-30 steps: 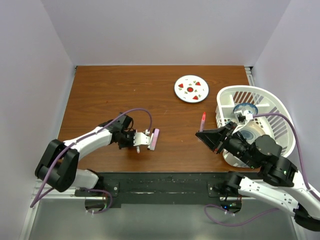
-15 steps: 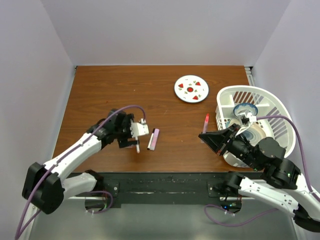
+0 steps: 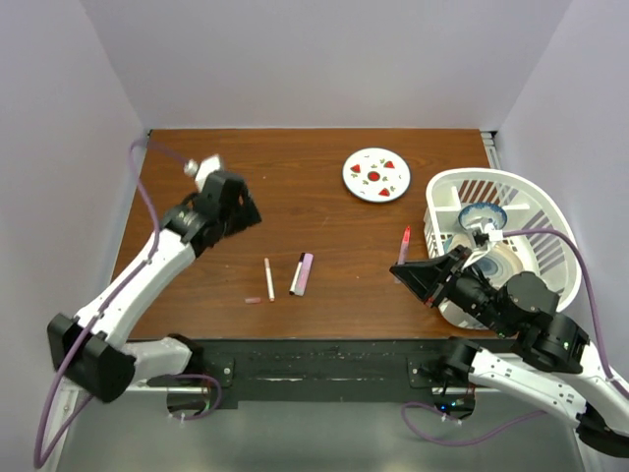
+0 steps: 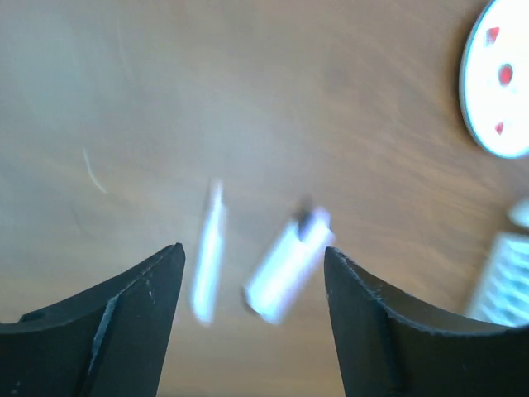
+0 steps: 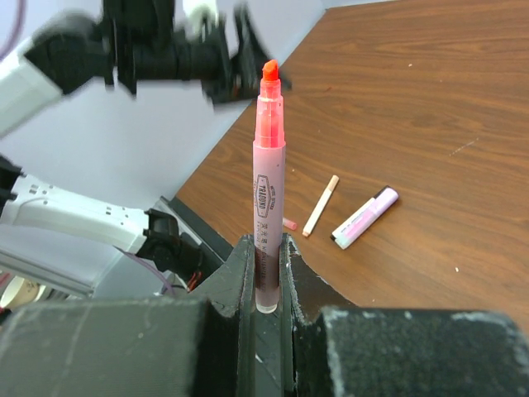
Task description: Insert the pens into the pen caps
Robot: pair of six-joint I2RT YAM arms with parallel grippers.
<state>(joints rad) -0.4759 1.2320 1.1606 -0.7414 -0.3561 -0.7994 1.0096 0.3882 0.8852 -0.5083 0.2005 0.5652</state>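
Note:
My right gripper [image 3: 400, 267] is shut on a thin pink-bodied pen [image 3: 403, 242] with a red tip and holds it upright above the table; the pen [image 5: 269, 182] rises from between the jaws of that gripper [image 5: 266, 244]. A thick pale pink marker [image 3: 303, 273] and a thin white pen [image 3: 268, 278] lie side by side near the front middle. A tiny pink cap [image 3: 254, 299] lies just left of them. My left gripper [image 3: 239, 211] is open and empty, raised at the back left. Its wrist view, blurred, shows the marker [image 4: 289, 265] and thin pen [image 4: 207, 256] below the open gripper [image 4: 253, 252].
A round white plate [image 3: 375, 174] with red marks sits at the back. A white basket [image 3: 531, 197] holding dishes stands at the right edge, close behind my right arm. In the right wrist view the marker [image 5: 364, 217], thin pen [image 5: 321, 205] and cap [image 5: 289, 223] lie beyond the held pen.
My left gripper has let go of the thin pen, which now lies on the table, and has risen and swung away to the back left. The right gripper holds still.

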